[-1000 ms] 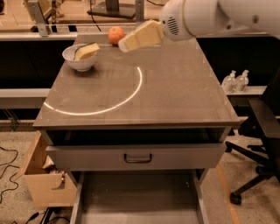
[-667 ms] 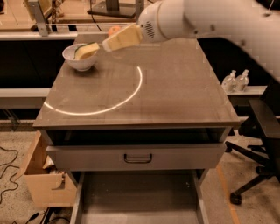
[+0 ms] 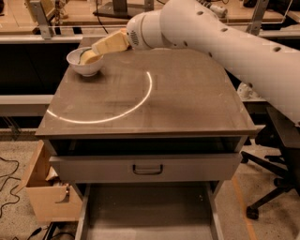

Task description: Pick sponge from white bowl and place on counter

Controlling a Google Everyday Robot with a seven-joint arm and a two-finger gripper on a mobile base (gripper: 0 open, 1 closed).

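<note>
The white bowl (image 3: 85, 65) stands at the back left corner of the grey-brown counter (image 3: 178, 103). The yellow sponge (image 3: 87, 56) with its dark green layer lies tilted inside the bowl. My gripper (image 3: 99, 48), at the end of the big white arm reaching in from the right, has its pale yellow pads right over the bowl's right rim, still above the sponge.
The orange fruit is hidden behind the arm. A handled drawer (image 3: 147, 168) sits under the counter, with an open lower space below. A cardboard box (image 3: 47, 192) stands on the floor at left. An office chair base (image 3: 272, 187) is at right. A wooden bench (image 3: 70, 14) runs behind.
The arm has swung left across the back of the counter; the gripper moved from near the orange fruit to over the white bowl and the sponge.
</note>
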